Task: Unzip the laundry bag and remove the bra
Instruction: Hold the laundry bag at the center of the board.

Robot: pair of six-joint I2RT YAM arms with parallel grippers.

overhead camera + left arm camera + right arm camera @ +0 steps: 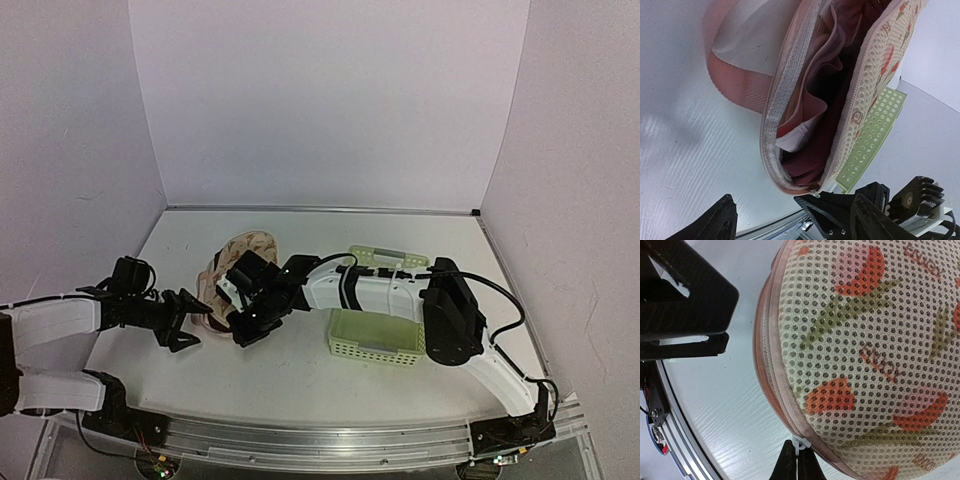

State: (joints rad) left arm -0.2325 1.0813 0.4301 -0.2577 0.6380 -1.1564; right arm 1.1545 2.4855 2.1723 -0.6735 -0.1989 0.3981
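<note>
The laundry bag (252, 245) lies left of centre, a cream mesh dome with red-and-green motifs (865, 350). In the left wrist view its zip (774, 100) is parted and the bag (875, 75) gapes. A dark red bra (810, 165) with a white label shows inside against pink lining. My right gripper (243, 330) is at the bag's near end; in its wrist view the gripper (798, 462) is shut on the white zip pull (800, 444). My left gripper (190, 322) is open just left of the bag, off the fabric; in its wrist view (790, 225) it holds nothing.
A pale green slatted plastic basket (375, 338) stands right of the bag under the right arm and also shows behind the bag (875, 130). The metal rail (320, 440) runs along the table's near edge. White walls enclose the back and sides.
</note>
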